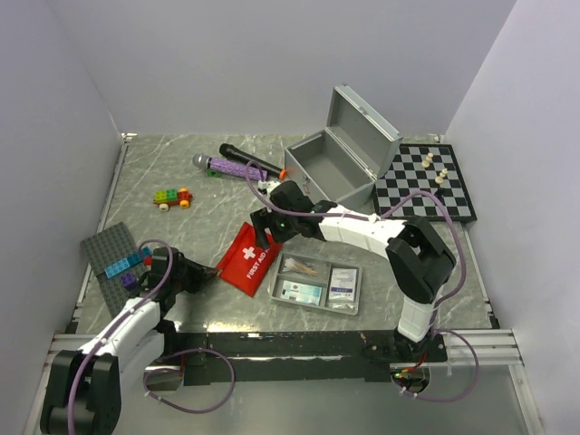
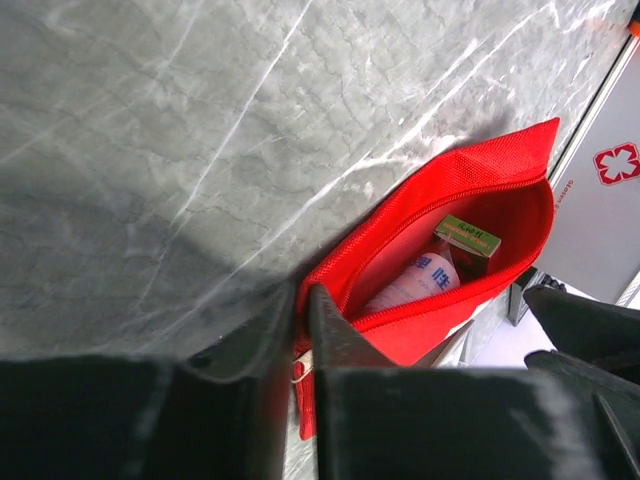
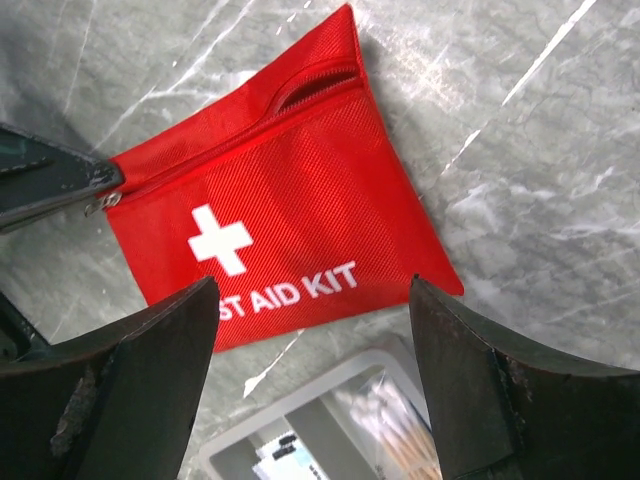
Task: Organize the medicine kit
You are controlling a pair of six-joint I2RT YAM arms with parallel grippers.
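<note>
Left claw (image 2: 303,300) is pinched almost closed on the red pouch (image 3: 290,190), at the corner pointing toward the table's left edge. That is the zip end, and the metal zip pull sits between the fingers. The pouch lies on the table (image 1: 208,213) around the middle, toward the near edge, white cross and "FIRST AID KIT" print up. The zip is open and the mouth gapes in the left wrist view, with a small green box (image 2: 468,238) and a white bottle (image 2: 415,280) with blue print inside. Right claw (image 3: 312,290) hangs over the pouch, spread wide, one finger on each side of the printed face, gripping nothing. Can't tell if its tips touch the fabric. Grey tray (image 1: 358,290) sits just right of the pouch by the near edge, with a sliver of table between them. In the tray: cotton swabs (image 1: 304,266) at far left, a blue-and-white packet (image 1: 302,292) nearer, a white packet (image 1: 343,283) on the right. Metal case (image 1: 317,168) stands toward the far edge, right of centre, lid (image 1: 362,127) tipped up and back. Chessboard (image 1: 426,195) is just right of it near the far-right corner, with pale chess pieces (image 1: 441,175) on it. Left of the case are a black microphone (image 1: 245,159) and a purple microphone (image 1: 225,168), then a toy block car (image 1: 172,197). Studded plate (image 1: 104,249) lies by the left edge with blue blocks (image 1: 122,265) on it.
</note>
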